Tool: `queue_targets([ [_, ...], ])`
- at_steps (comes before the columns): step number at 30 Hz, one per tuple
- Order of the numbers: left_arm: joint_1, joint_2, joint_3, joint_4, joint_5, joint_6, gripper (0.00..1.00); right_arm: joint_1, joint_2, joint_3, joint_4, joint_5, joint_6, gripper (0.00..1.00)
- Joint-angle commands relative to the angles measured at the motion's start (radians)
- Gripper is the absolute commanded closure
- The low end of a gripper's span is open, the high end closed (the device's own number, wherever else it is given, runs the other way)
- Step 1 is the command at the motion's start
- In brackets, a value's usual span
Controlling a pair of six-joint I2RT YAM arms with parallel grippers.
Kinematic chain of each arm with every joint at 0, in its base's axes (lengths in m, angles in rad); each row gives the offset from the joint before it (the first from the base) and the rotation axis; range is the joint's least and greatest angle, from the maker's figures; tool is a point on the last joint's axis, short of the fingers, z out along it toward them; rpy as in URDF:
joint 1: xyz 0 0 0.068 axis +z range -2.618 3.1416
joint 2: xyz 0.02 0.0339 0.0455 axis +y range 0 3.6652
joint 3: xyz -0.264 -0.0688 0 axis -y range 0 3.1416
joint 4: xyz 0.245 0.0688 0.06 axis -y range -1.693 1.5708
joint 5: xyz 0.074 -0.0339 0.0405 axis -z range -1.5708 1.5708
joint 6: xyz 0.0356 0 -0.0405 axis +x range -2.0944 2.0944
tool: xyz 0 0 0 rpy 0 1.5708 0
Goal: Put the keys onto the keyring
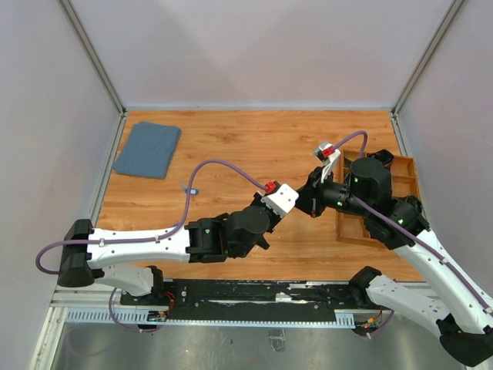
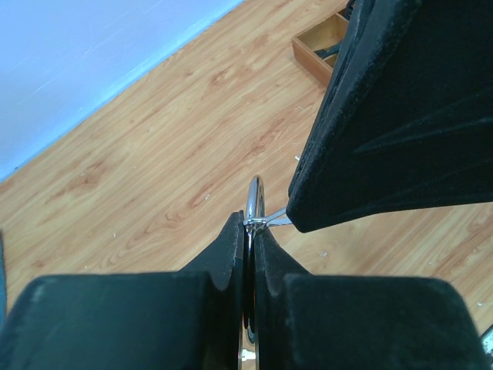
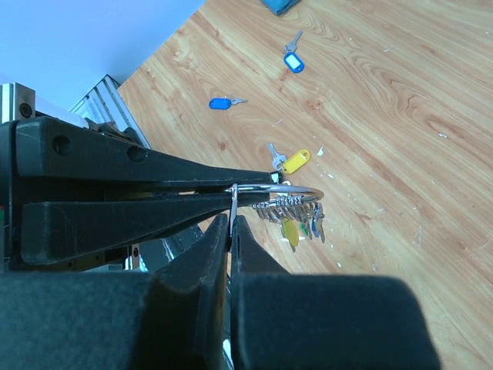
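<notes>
Left gripper (image 2: 247, 231): matte black fingers pressed together, pinching the keyring (image 2: 253, 199), a thin round shiny wire loop held above the wood-grain table (image 2: 154, 169). Right gripper (image 3: 230, 225): clamped on a flat silver key (image 3: 233, 202) that touches the loop. Hung keys (image 3: 296, 216) with yellow and green tags dangle off the wire. Loose on the table: yellow-tag key (image 3: 291, 161) at 8 o'clock of the loop, near blue-tag key (image 3: 221, 102) at 8, far blue-tag key (image 3: 293, 62) at 9. Wooden tray (image 1: 385, 202) is at 3 o'clock of the grippers, folded blue cloth (image 1: 146, 149) at 10.
</notes>
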Motion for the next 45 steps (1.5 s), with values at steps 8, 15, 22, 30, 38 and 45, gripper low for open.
queue_targets([
  [8,0.002,-0.103,-0.045,0.136,0.011,0.024,0.60,-0.015,0.011,0.070,0.037,-0.058,0.023,1.00],
  [15,0.002,-0.222,-0.162,0.260,0.122,0.142,0.49,-0.014,0.052,0.189,-0.079,-0.040,-0.002,0.99],
  [22,0.000,-0.311,-0.200,0.334,0.218,0.317,0.45,-0.014,0.127,0.340,-0.208,-0.098,-0.022,0.99],
  [30,0.000,-0.319,-0.213,0.427,0.272,0.452,0.45,-0.014,0.168,0.397,-0.243,-0.135,-0.010,1.00],
  [38,-0.001,-0.317,-0.201,0.375,0.354,0.561,0.52,-0.015,0.190,0.430,-0.273,-0.161,-0.002,0.99],
  [45,-0.001,-0.316,-0.187,0.325,0.391,0.589,0.53,-0.014,0.198,0.447,-0.272,-0.187,0.004,0.99],
])
